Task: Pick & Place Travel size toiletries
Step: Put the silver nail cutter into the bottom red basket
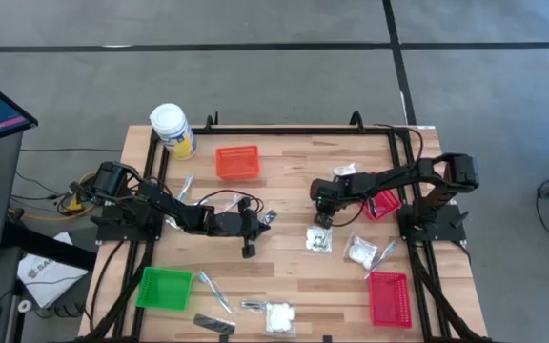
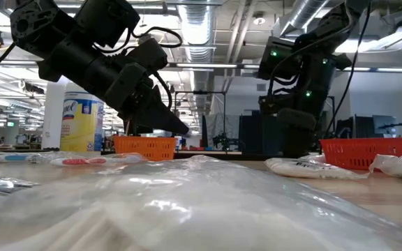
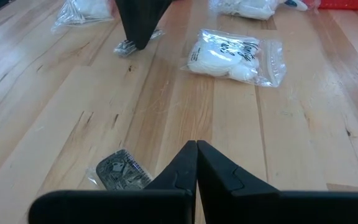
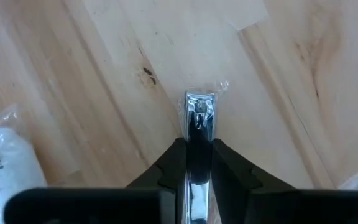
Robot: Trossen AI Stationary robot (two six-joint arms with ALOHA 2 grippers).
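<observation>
Pinching a slim, shiny silvery clear-wrapped nail clipper, right end effector (image 4: 198, 155), left end effector (image 3: 196, 163) closed, empty.

Pale striped wood table (image 1: 284, 267). Near its back edge: white-lidded, yellow-labelled jar (image 1: 172, 131), orange basket (image 1: 237, 161). Green basket (image 1: 164, 288) front left, red basket (image 1: 389, 298) front right. Shiny silver item (image 4: 197, 118) between black fingers (image 4: 232, 165). White packet (image 3: 232, 55), clear wrap.
</observation>
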